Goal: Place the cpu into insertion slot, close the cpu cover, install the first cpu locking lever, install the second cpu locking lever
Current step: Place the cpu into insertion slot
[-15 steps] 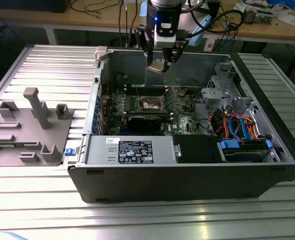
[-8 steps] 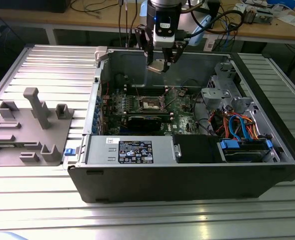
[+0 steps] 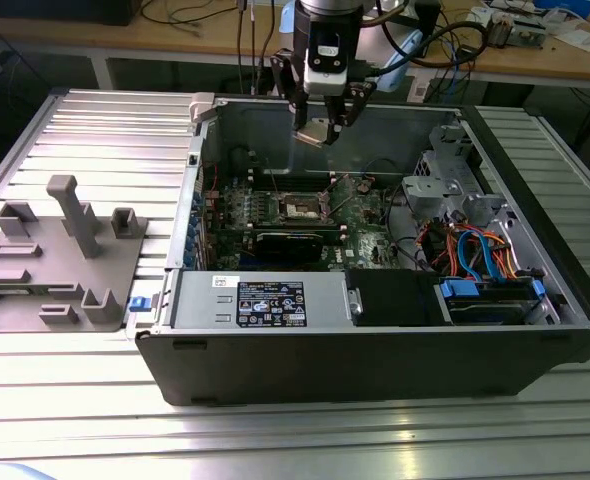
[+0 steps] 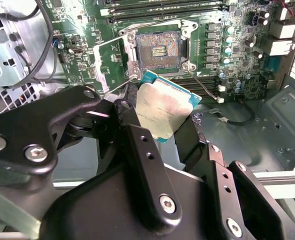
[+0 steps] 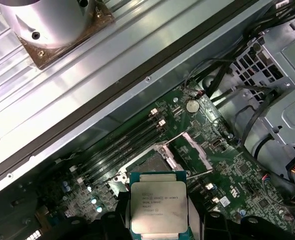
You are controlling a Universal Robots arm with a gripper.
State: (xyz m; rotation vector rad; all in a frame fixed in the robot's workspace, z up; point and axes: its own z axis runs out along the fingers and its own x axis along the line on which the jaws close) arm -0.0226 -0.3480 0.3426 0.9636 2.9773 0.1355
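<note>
Case: the open computer case [image 3: 375,350] holds the motherboard, on which the insertion slot [image 4: 160,50] lies bare, well below the gripper [image 4: 160,127].
Cover: the cpu cover [image 4: 110,65] is swung open, beside the slot.
Room: open space is left beneath the fingers [image 4: 130,120].
Cpu: the cpu [image 4: 165,105] is clamped by its edges, apart from the slot; its metal top [image 5: 159,210] is seen in the first wrist view.

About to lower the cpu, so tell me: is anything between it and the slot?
Nothing visible stands in the way. The pincer holds the cpu in the air. The slot lies bare, and the cover is swung open beside it.
</note>
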